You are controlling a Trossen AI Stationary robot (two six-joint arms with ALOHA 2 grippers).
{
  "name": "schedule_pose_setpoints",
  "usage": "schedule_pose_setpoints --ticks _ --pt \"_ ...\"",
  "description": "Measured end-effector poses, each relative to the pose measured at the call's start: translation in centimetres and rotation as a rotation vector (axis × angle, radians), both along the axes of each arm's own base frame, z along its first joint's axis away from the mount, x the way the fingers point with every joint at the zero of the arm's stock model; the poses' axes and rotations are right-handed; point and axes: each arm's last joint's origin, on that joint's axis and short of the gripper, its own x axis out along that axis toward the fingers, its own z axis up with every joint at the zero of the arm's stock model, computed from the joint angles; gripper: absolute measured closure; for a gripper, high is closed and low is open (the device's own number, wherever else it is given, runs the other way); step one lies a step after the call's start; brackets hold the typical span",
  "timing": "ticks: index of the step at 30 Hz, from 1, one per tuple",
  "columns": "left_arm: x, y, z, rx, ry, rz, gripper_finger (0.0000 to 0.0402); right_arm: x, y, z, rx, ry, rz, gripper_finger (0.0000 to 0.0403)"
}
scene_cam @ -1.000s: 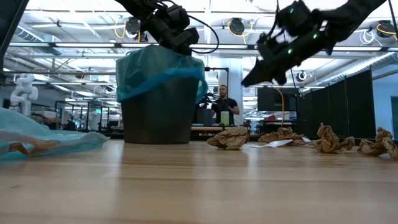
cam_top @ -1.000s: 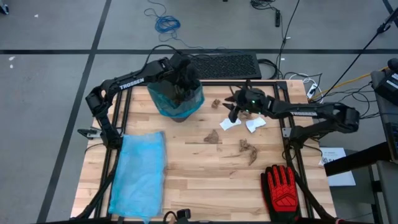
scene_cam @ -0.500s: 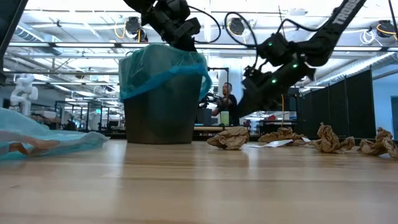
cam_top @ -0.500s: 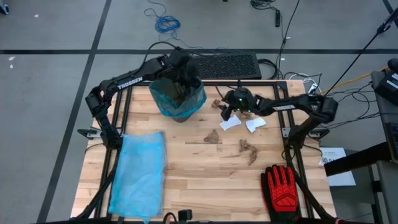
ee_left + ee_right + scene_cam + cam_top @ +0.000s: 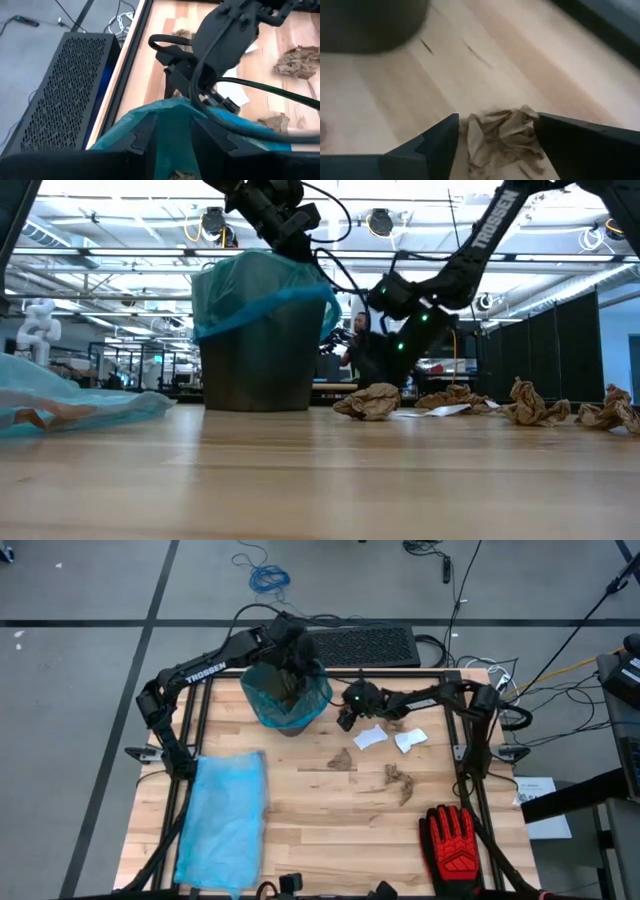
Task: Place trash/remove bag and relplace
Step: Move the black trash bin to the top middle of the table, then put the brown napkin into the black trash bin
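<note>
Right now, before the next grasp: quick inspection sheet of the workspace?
Surface: wooden table, bare at the front middle.
Job's things: bin with teal liner near the far edge; brown scraps and white pieces loose to its right; one brown scrap between the right claw's fingers, not gripped.
Clutter: red-and-black glove at the front right; spare blue bag flat at the front left.
Grippers: left claw open over the bin's rim; right claw open, low beside the bin.
Cables: blue coil and black leads on the floor.
Surroundings: black perforated box behind the table; a person far behind.
</note>
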Motion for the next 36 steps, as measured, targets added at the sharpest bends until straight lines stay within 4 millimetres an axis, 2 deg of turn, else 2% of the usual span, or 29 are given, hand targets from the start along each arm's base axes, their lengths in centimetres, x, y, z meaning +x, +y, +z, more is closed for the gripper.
schedule_pose_setpoints --ticks 3,5,8,10,13,16,20,25,29,36 --pt "-0.1 0.0 0.1 0.006 0.005 0.007 0.0292 0.1 -0.1 0.1 -0.017 0.013 -0.029 0.0207" --pt "-0.5 0.0 0.3 0.027 0.033 0.041 0.0294 0.0 0.2 0.2 -0.022 0.031 -0.033 0.0262" --pt "-1.2 -0.2 1.5 0.098 0.072 0.080 0.0310 -0.1 0.6 1.6 -0.037 0.015 -0.017 0.0362" --pt "-1.6 -0.4 2.5 0.120 0.069 0.088 0.0326 -0.3 0.9 2.9 -0.047 0.004 -0.006 0.0388" --pt "-2.3 -0.8 4.4 0.152 0.019 0.095 0.0359 -0.8 1.7 5.5 -0.068 -0.024 0.013 0.0389" --pt "-3.2 -1.5 6.4 0.186 -0.036 0.098 0.0393 -1.6 2.6 9.0 -0.125 -0.092 0.047 0.0398" --pt "-5.0 -2.6 8.6 0.212 -0.102 0.115 0.0399 -3.1 3.9 14.0 -0.212 -0.230 0.085 0.0400" --pt "-6.9 -4.0 10.6 0.211 -0.170 0.118 0.0400 -4.4 5.1 19.9 -0.253 -0.506 0.263 0.0401" --pt "-7.7 -4.8 11.0 0.152 -0.191 0.077 0.0401 -3.0 5.7 23.4 -0.282 -0.545 0.361 0.0402" --pt "-8.9 -6.5 10.9 0.058 -0.141 0.071 0.0401 1.8 4.8 26.0 -0.302 -0.441 0.461 0.0403"
